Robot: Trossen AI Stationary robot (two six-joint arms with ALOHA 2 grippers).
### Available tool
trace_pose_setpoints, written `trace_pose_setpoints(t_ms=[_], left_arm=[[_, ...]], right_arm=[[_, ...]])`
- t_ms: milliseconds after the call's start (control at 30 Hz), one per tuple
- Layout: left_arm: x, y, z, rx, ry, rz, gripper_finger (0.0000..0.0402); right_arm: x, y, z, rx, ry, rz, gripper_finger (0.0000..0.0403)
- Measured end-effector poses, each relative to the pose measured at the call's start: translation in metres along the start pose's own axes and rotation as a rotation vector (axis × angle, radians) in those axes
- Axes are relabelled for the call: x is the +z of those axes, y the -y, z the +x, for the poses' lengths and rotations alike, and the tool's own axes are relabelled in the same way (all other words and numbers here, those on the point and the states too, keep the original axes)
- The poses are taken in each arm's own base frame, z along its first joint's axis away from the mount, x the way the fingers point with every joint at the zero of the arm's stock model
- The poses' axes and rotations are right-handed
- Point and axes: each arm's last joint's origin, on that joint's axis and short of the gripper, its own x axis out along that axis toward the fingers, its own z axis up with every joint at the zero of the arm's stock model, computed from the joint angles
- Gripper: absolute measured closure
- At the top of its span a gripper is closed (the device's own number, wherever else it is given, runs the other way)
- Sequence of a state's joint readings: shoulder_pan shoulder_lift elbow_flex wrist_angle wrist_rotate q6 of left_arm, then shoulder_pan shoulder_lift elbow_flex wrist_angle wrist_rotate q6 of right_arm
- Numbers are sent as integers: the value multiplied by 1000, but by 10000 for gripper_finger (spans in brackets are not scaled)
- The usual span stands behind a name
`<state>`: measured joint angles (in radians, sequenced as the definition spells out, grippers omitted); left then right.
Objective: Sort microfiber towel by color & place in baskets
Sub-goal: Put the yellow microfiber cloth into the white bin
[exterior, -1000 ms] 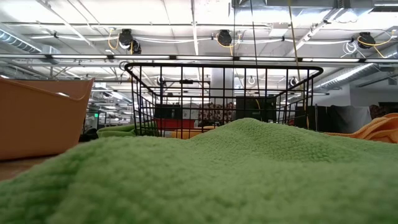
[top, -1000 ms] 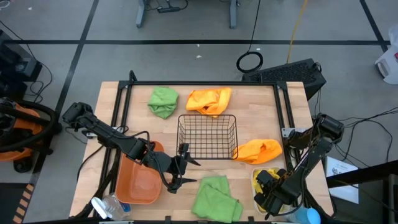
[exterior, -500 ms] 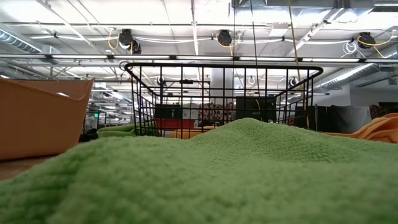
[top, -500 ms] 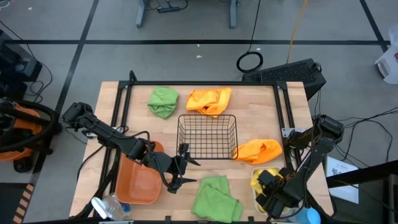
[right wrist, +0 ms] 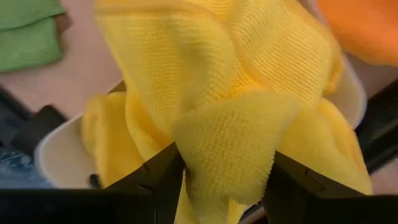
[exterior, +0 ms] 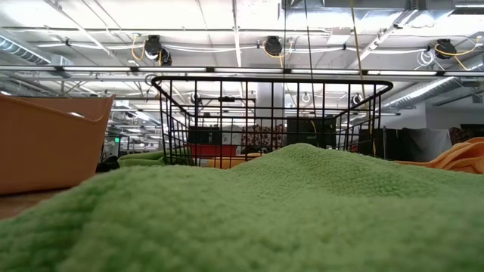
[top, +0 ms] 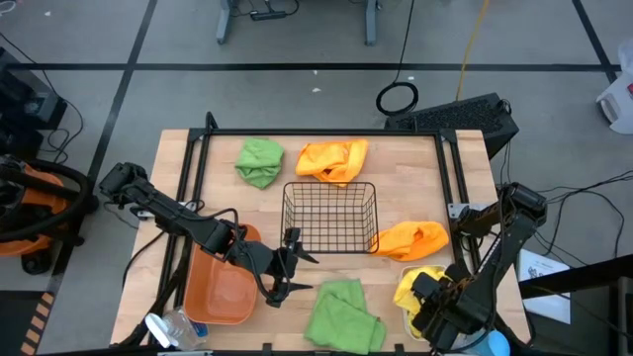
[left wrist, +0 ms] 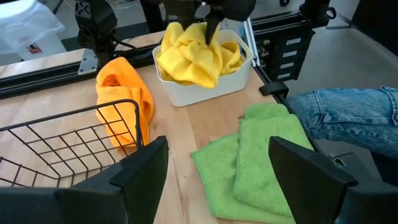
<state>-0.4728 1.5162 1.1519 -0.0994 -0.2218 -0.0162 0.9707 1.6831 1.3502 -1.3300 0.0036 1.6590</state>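
Note:
Two yellow towels (left wrist: 193,56) fill the white bin (left wrist: 205,87) at the near right. My right gripper (right wrist: 224,186) hangs over it, pointing down, fingers apart, with a raised yellow fold (right wrist: 224,137) between them. A green towel (top: 341,314) lies flat at the near edge and another (top: 259,161) at the far left. One orange towel (top: 333,158) lies behind the black wire basket (top: 287,213), one (top: 410,239) against its right side. My left gripper (top: 285,277) waits open between the orange bin (top: 198,267) and the near green towel. My right gripper comes at the yellow towel from above. The raised fold (right wrist: 205,143) fills the gap between its spread fingers. I cannot tell whether the fingers touch it. The towel rests heaped in the white bin.
A clear plastic bottle (top: 173,326) lies at the near left corner and a blue object (top: 490,343) at the near right corner. Black frame rails (top: 316,133) run along the table's far and side edges. A person's jeans-clad leg (left wrist: 348,112) shows beyond the near edge.
My right gripper has risen above the white bin. More of the yellow towel now shows beside it in the high view. The other towels have not moved.

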Motion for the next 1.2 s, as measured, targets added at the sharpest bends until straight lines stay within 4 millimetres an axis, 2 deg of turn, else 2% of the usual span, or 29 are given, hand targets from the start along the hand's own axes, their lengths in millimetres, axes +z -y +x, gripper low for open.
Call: trace_pose_setpoints(t_ms=[167,333,500,700,833,1033,1200], left_arm=[[0,0,0,0,0,1,119],[0,0,0,0,1,-1,119],[0,0,0,0,5,-3,119],[1,0,0,0,6,-3,119],[1,0,0,0,7,-4,119],[1,0,0,0,7,-4,119],[1,0,0,0,7,-4,119]], right_arm=[[1,12,-1,-128,13,101,224],[-2,9,0,-97,-2,156,216],[-5,7,0,-89,-73,169,168],[-7,8,-2,-70,-65,98,99],[-7,10,-3,-80,-78,24,68],[-6,16,-29,-109,-50,-23,61],[-4,13,-48,-35,25,-69,62]])
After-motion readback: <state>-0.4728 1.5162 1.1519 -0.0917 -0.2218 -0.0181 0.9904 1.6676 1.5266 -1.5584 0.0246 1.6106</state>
